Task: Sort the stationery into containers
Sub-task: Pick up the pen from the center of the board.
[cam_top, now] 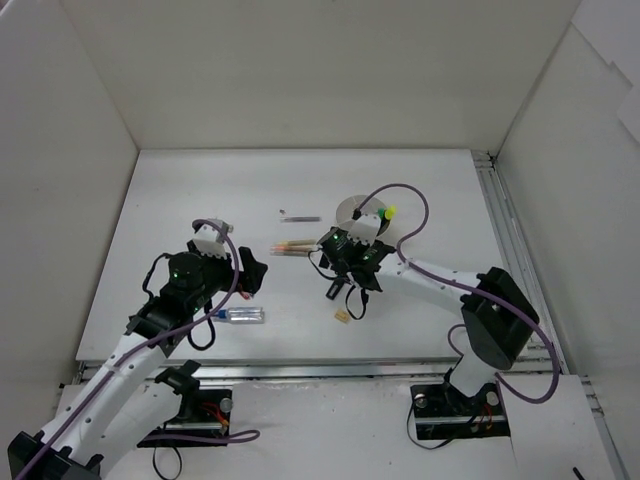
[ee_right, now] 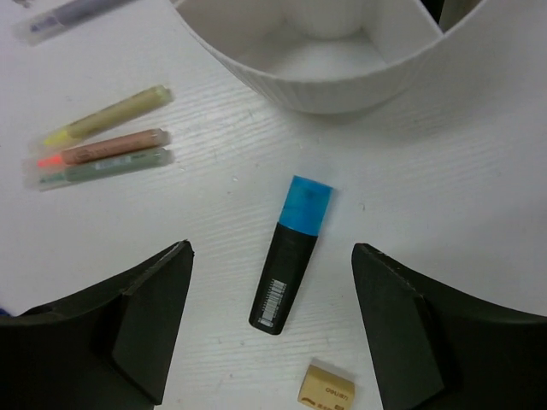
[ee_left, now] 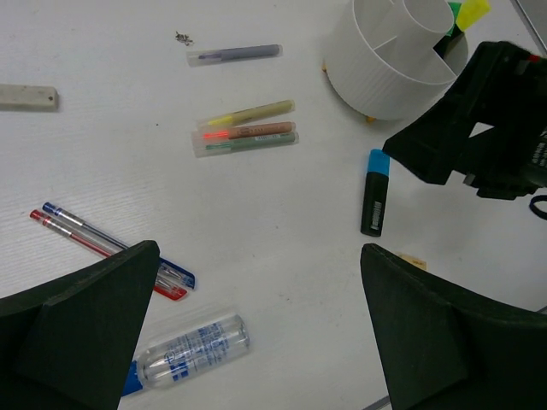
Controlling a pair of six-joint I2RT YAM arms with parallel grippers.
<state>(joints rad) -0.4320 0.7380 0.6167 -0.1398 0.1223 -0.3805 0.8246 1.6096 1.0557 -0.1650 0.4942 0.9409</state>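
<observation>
The round white plastic organizer with inner dividers stands on the white table. A black highlighter with a blue cap lies flat just beside the organizer, its cap end toward it. The right gripper hovers over this highlighter with its jaws spread wide, touching nothing. A small beige eraser lies beyond the highlighter's black end, farther from the organizer. Three thin pastel pencils lie side by side near the organizer, to its left in the top view. Yellow- and green-capped highlighters stand inside the organizer. The left gripper, well apart from the organizer, is spread wide and empty, near a clear blue-capped bottle.
</observation>
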